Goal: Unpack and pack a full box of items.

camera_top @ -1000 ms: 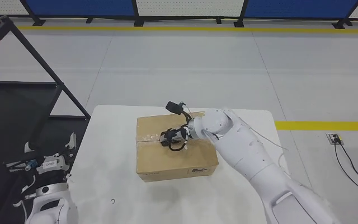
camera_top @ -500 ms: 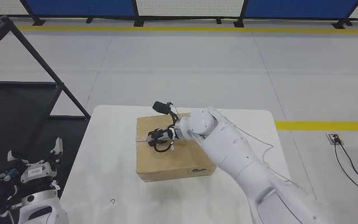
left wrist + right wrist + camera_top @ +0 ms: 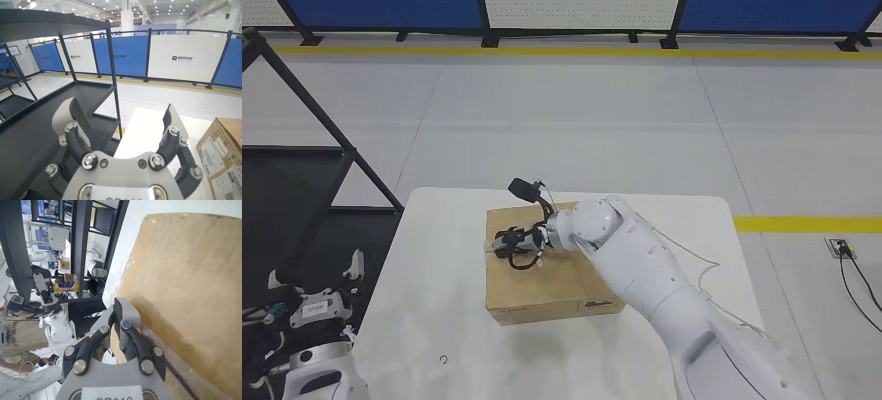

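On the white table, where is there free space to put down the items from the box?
The widest bare patch lies between the box and the left edge of the table. A narrower bare strip runs between the box and the near edge. It is crowded on the box top, where the right gripper sits, and on the right side, under that arm.

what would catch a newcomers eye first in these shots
A brown cardboard box, taped shut, sits in the middle of the white table. The right pincer is shut at the box's top, at the taped seam by its edge. Off the table's side, the left pincer is held wide open beside a black metal shelf rack.
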